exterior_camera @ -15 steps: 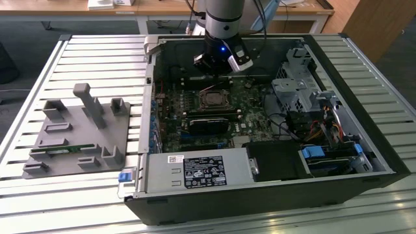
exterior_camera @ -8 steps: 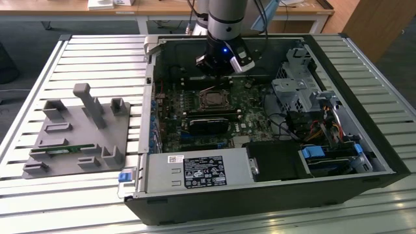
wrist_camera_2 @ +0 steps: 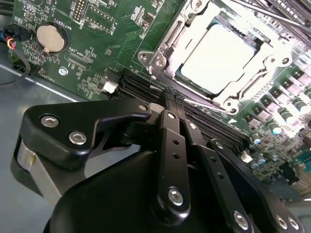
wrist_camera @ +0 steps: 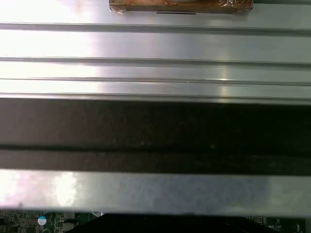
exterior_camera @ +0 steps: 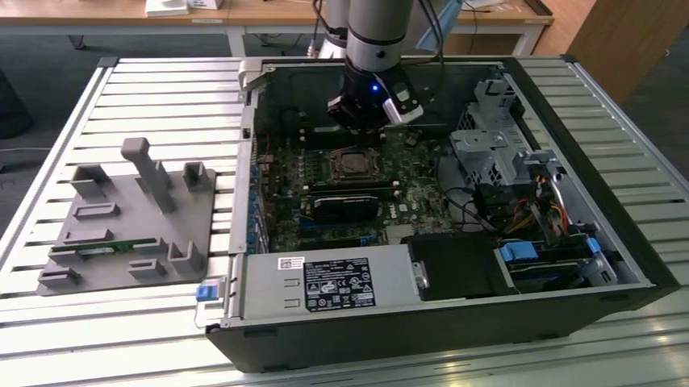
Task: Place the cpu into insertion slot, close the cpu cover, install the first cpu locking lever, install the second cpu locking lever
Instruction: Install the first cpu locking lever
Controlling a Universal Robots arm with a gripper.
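In the second wrist view the gripper has its black fingers pressed together, holding nothing, just short of the insertion slot at upper right. The cpu lies seated there, the cpu cover framing it. Motherboard print is partly readable.
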